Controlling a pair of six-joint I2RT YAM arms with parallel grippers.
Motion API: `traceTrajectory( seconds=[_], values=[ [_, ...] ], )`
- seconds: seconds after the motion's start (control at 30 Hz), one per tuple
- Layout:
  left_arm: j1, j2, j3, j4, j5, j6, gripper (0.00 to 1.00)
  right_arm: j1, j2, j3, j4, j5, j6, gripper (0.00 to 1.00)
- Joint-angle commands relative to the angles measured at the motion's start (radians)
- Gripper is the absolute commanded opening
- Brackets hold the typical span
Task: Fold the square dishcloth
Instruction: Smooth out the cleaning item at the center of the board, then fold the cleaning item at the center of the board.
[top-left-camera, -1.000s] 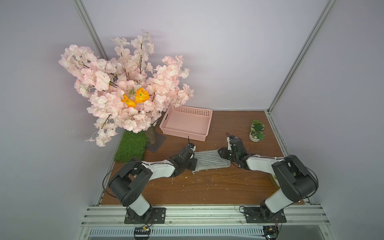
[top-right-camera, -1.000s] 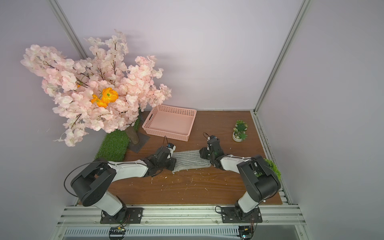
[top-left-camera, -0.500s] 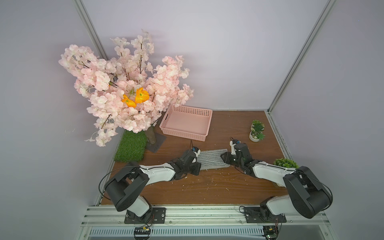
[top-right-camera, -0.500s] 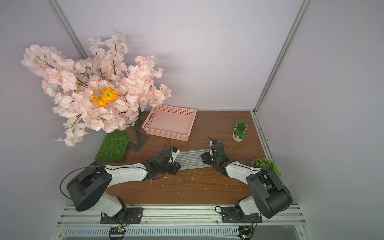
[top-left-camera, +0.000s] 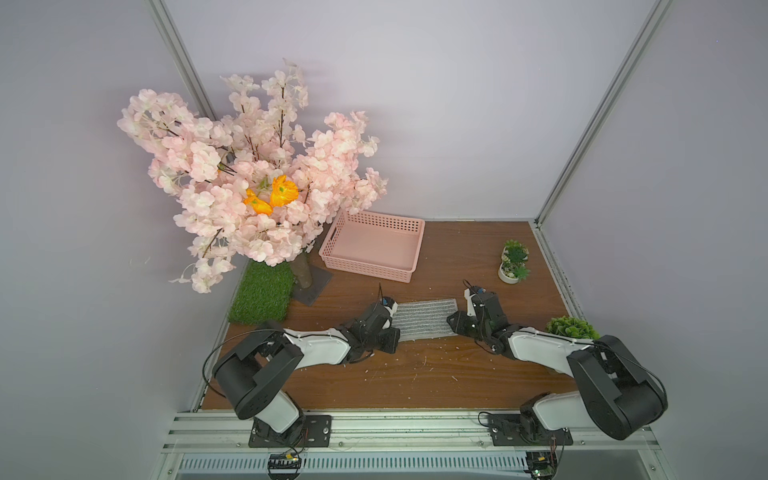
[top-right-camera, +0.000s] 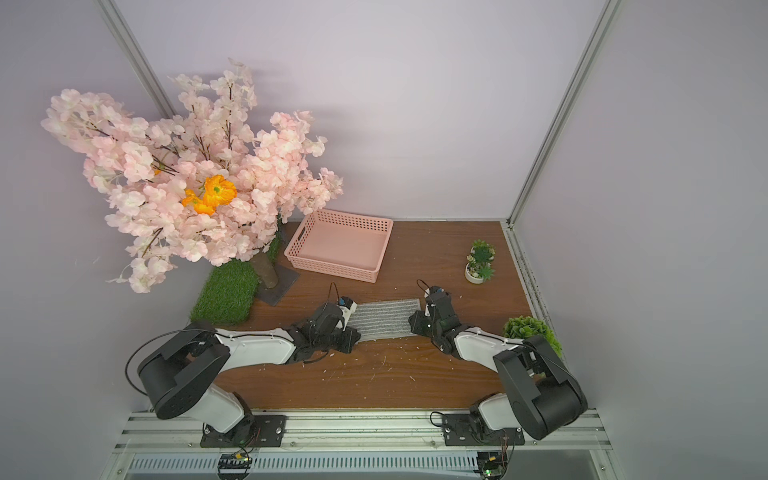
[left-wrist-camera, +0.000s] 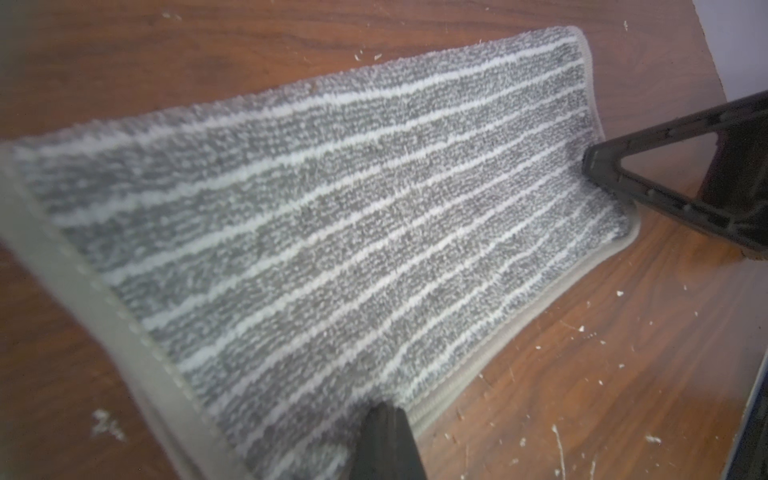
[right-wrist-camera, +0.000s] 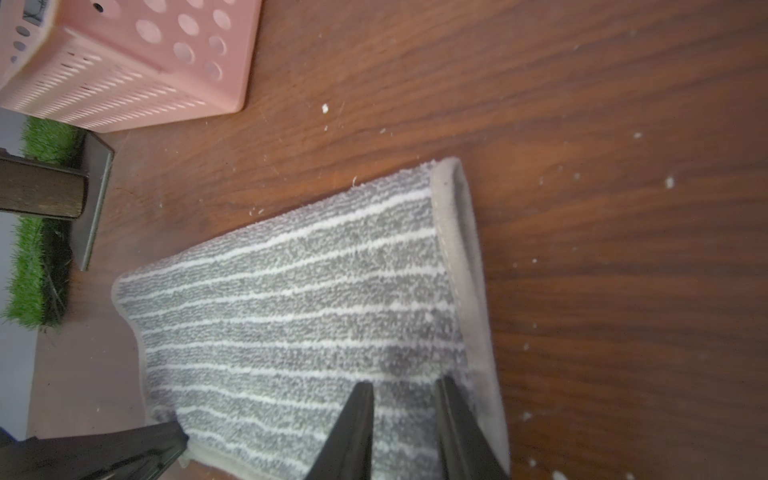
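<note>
Right wrist view: square dishcloth apparently folded once into a striped strip, flat on the table, in front of the pink basket and between the two claws. Left gripper fully closed, tip against the near left corner of the strip; no way to confirm any cloth pinched. Right gripper partly open, fingers straddling a patch by the hemmed right end, tips on or just above the pile; nothing clamped.

Risks judged for the next fold:

1. Single-layer pickup. Cause: closing on the upper layer only, peeling the existing fold open. Check for both hems between the jaws before lifting.
2. Skewed fold. Cause: uneven grips, with the left corner slipping off a closed tip. Confirm a true pinch first.
3. Dragging instead of lifting. Cause: soft pile catching on the table and bunching the strip. Raise before traversing.
4. Claw collision. Cause: short strip, ends brought together. Keep one end pinned and stationary.
</note>
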Motion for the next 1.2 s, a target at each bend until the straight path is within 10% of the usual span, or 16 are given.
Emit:
traceTrajectory(
  seconds=[0.0, 0.53, 1.17],
  values=[
    [-0.004, -0.029, -0.014, -0.061, -0.004, 0.033, 0.02, -0.013, -0.037, 0.057, -0.078, 0.068, -0.071, 0.31],
    [-0.006, -0.091, 0.102, -0.048, -0.079, 0.094, 0.17, -0.066, 0.137, 0.289, -0.175, 0.015, -0.193, 0.35],
    [0.041, -0.122, 0.099, -0.371, -0.244, -0.158, 0.38, -0.065, 0.056, 0.198, -0.263, 0.069, -0.153, 0.36]
  ],
)
